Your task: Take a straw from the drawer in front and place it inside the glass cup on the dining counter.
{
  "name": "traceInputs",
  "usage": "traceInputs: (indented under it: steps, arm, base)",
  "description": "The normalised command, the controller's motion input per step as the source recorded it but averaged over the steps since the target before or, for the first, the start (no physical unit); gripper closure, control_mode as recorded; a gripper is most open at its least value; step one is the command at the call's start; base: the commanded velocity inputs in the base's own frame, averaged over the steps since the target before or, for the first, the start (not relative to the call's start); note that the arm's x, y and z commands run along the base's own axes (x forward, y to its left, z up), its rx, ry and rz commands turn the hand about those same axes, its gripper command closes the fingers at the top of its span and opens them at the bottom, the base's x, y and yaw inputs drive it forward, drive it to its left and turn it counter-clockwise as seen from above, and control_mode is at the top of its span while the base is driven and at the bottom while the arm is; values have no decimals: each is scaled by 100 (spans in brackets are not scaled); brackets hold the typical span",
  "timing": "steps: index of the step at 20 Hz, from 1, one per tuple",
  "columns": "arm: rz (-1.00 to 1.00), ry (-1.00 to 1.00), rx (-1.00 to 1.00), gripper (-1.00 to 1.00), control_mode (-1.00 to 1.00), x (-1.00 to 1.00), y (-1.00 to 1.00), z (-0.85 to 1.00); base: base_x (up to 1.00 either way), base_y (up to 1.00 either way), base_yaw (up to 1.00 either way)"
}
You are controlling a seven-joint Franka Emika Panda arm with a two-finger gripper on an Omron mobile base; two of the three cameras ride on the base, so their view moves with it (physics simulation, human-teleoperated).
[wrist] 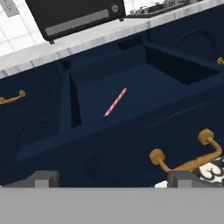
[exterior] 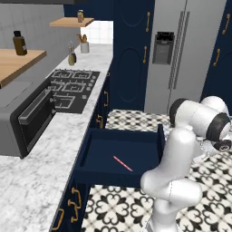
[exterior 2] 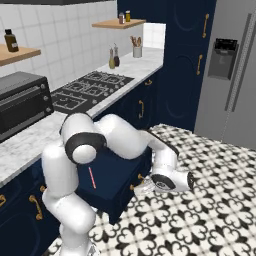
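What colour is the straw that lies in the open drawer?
Pink-red. The straw shows best in the hand view, against the drawer with its dark blue floor.

A: What sits on the marbled worktop [exterior: 41, 154]?
B: A grey toaster oven [exterior: 25, 115] at the near end; beyond it a black gas hob [exterior: 72, 86] set flush; past that a white jar of utensils [exterior: 84, 45] and a small bottle or two [exterior 2: 114, 58], too small to tell apart.

A: And higher up?
B: A wooden shelf [exterior: 20, 61] with a dark bottle [exterior: 19, 43]; a further shelf [exterior 2: 119, 23] with small jars.

A: Opposite?
B: A steel fridge [exterior: 186, 50]; the floor [exterior 2: 200, 200] is black-and-white patterned tile.
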Motion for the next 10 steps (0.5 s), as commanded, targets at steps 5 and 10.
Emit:
traceInputs:
  steps: [5, 10]
  arm:
    - [-1, -20, -19, -100, -100, 1, 19, 100]
    - [-2, 1, -31, -100, -100, 10, 19, 100]
  base:
    - [0, 0, 0]
    - [0, 0, 0]
